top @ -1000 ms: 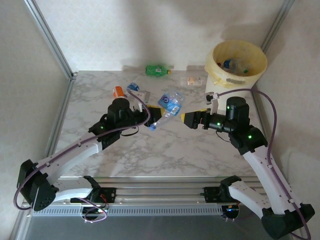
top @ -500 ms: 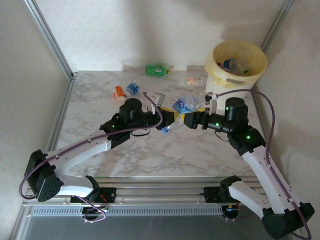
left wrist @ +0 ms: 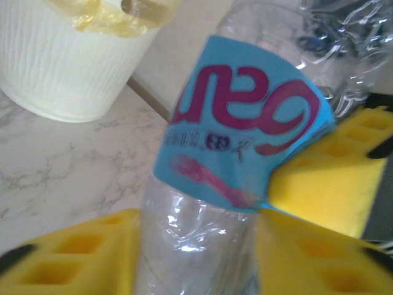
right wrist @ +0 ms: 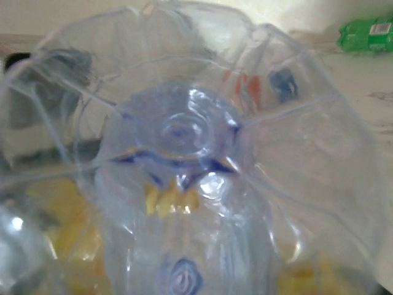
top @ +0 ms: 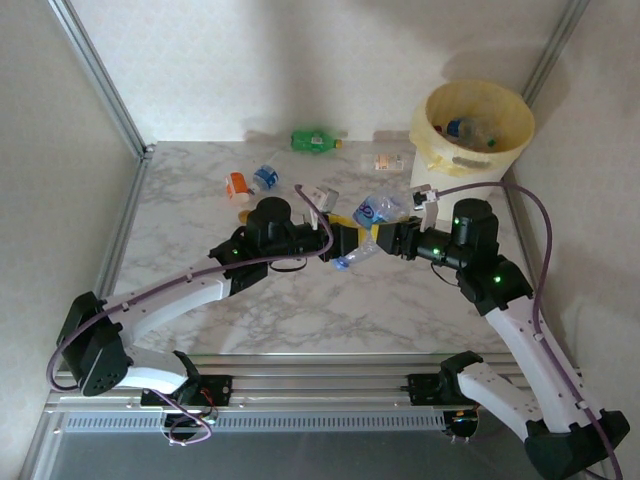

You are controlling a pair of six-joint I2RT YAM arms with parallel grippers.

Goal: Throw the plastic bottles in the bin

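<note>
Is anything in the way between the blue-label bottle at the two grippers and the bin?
Nothing visible blocks it. No loose thing lies on the table between the blue-label bottle and the bin. A small clear bottle lies left of the bin, farther back, off that line.

The blue label (left wrist: 245, 117) wrapped round the clear plastic bottle (left wrist: 196, 239) carries large rounded letters in crimson. In the left wrist view they seem to stand upside down, and no sure word comes out of them. Next to them runs a line of small dark print with a little round emblem and a pink stroke, all too blurred to read. The green bottle (top: 316, 141) bears a label with pale marks, and a small orange-labelled bottle (top: 237, 184) lies further left. Both labels are too small to read.
</note>
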